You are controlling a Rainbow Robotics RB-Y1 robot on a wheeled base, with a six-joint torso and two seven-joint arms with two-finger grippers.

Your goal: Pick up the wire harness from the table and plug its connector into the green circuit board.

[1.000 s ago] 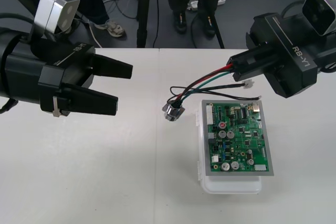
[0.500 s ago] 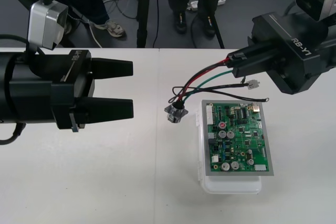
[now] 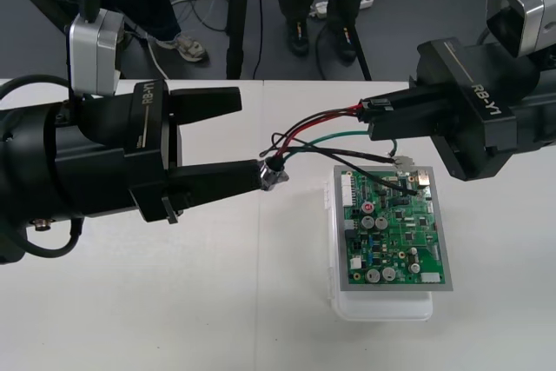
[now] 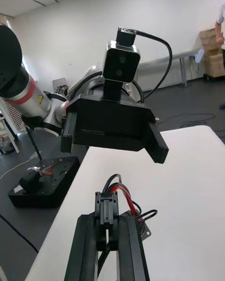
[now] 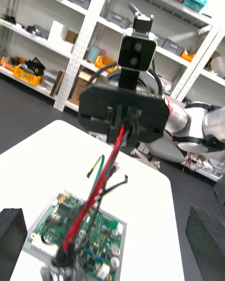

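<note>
Two arms meet over the plain light counter [image 3: 174, 301], with the small harness of thin red, black and green wires [image 3: 317, 135] strung in the air between them. The right arm's jaws are pressed together on the harness's small black plug [image 4: 107, 210], pinching its body. The wires run from there toward the left arm. At their other end the round metal flanged socket [image 3: 274, 176] hangs just off the far left corner of the green circuit board on its white base [image 3: 395, 232]. The left arm's jaws stand spread wide. The socket sits at the tip of the nearer one, whether touching I cannot tell, and it is not gripped. The plug is not in the board.

By its looks the harness is light and limp. The wires will sag and twist, and the metal socket is the heavy end, likely to swing and tug at the plug. The plug is the stiff part, small and probably easy to damage, so the hold belongs on its body, never on the wires. The left arm's jaws would do best to close on the socket's barrel, taking the weight while the plug is lined up.
</note>
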